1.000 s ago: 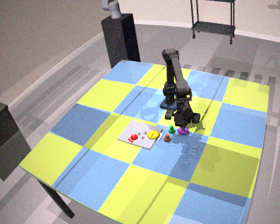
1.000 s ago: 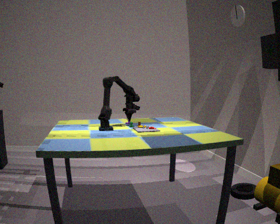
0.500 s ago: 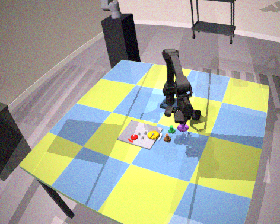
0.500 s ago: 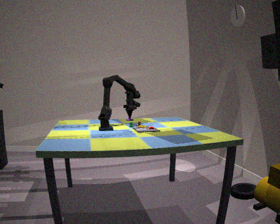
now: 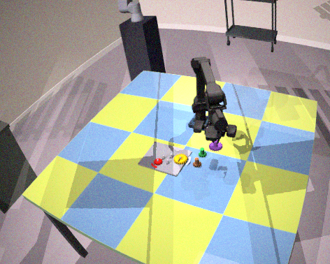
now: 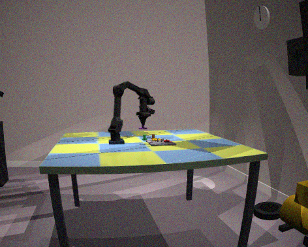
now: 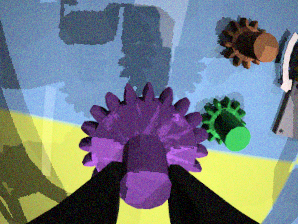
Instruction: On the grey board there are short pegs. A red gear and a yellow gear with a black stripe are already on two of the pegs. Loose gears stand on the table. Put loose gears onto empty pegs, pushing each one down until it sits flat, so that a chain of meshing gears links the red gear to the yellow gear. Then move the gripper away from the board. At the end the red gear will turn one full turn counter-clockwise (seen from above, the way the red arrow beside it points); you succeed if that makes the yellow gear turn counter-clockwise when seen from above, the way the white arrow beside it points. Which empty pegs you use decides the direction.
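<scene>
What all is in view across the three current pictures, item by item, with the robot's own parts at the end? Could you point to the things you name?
purple gear (image 5: 215,146) (image 6: 143,128) (image 7: 145,117): one, purple, raised in the claw
green gear (image 5: 202,152) (image 6: 144,138) (image 7: 225,120): one, green, on the table
brown gear (image 5: 197,163) (image 7: 245,44): one, brown, on the table
red gear (image 5: 158,161): one, red, on the board
yellow gear (image 5: 180,159): one, yellow, on the board
board (image 5: 174,171): one, grey, on the table
pegs: several, grey, on the board
table (image 5: 125,223) (image 6: 130,158): one, blue and yellow checks, under everything
wheeled shelf (image 5: 249,33): one, dark, behind
arm (image 5: 200,85) (image 6: 117,106): one, black, on the table
claw (image 5: 216,140) (image 6: 143,127) (image 7: 144,172): one, black, shut on the purple gear
</scene>
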`<state>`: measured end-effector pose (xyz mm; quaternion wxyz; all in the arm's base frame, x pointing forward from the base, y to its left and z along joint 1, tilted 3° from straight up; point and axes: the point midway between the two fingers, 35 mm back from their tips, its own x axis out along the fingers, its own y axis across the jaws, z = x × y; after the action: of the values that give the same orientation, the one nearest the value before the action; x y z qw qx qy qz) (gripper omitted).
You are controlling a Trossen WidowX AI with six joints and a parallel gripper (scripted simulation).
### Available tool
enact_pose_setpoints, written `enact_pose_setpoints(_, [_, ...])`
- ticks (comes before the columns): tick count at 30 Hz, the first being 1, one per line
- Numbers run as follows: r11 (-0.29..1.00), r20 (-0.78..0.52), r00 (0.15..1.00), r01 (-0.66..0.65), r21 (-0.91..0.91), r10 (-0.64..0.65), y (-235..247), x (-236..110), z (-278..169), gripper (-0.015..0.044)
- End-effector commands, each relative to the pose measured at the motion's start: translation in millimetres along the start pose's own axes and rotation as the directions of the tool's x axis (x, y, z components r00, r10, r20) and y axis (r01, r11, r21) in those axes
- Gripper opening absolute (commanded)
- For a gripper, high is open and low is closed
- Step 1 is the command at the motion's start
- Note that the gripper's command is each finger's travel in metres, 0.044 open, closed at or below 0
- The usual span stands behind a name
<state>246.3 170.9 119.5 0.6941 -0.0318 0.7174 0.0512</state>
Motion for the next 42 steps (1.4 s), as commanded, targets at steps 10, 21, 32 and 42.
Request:
enact_pose_setpoints(10, [1.0,0.017,1.0,-0.009,-0.004,0.009,0,-31,1,0.0])
enact_pose_setpoints(21, [1.0,0.017,1.0,-0.009,-0.004,0.009,-2,-53,-1,0.0])
enact_pose_setpoints(32, [1.0,0.017,1.0,-0.009,-0.004,0.009,-4,-68,-3,0.0])
enact_pose_setpoints(42, [1.0,0.023,1.0,-0.009,-0.005,0.009,-20,-60,12,0.0])
